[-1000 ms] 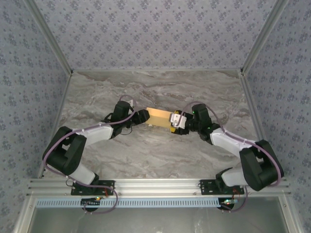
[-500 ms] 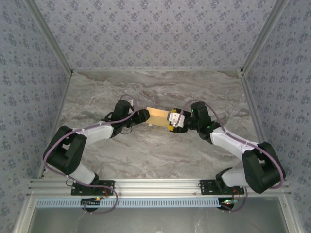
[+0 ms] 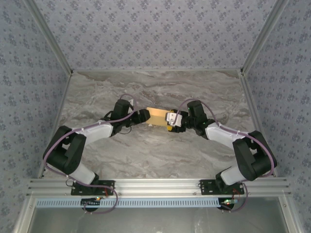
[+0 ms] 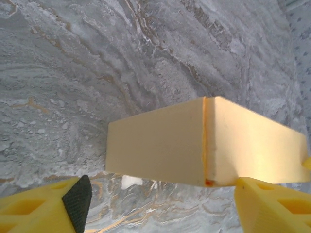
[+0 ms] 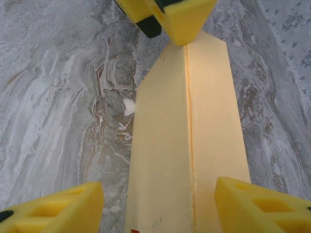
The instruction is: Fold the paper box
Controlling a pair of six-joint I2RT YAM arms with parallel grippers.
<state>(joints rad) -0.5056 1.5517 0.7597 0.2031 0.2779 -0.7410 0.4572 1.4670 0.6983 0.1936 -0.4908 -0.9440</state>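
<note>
Low, left arm [image 3: 97, 130], right arm [image 3: 221, 135] inward, toward paper box [image 3: 158, 116].

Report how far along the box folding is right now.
Done: the paper box already stands as a long, creased body with one sharp edge running along its top. In hand: the left hand and right hand straddle opposite ends with jaws open, neither clamping. Remaining: probably closing the ends, though these views don't show the end flaps clearly.
</note>
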